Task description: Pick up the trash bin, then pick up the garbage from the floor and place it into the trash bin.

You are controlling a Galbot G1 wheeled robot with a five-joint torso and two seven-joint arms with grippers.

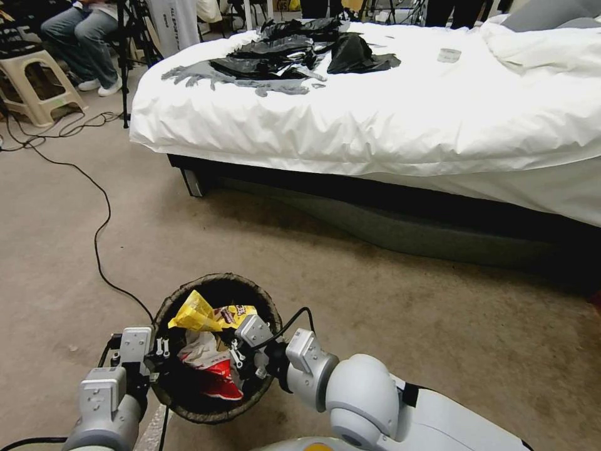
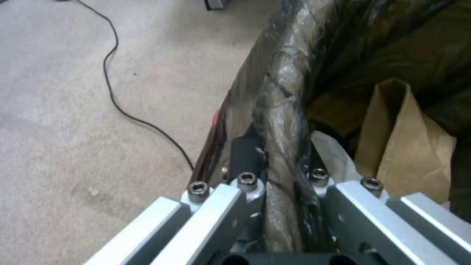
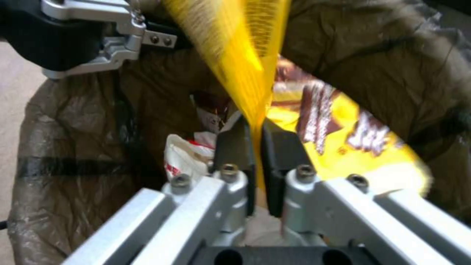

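Carpeted bedroom floor (image 1: 438, 326), round brown trash bin with dark liner (image 1: 216, 285) held low before the robot.
Head view: left end effector (image 1: 164, 351) at its rim. Left wrist: jaws clamped on the liner-wrapped rim (image 2: 282, 147). Right wrist: right end effector (image 3: 256, 141) pinching a yellow crinkled snack wrapper (image 3: 245, 55) over the bin (release only once well inside).

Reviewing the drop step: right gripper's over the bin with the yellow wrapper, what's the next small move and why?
Probably open the right gripper: its fingers pinch the yellow wrapper inside the trash bin, above red-and-white packets. The left gripper clamps the lined rim, so the wrapper should fall in.
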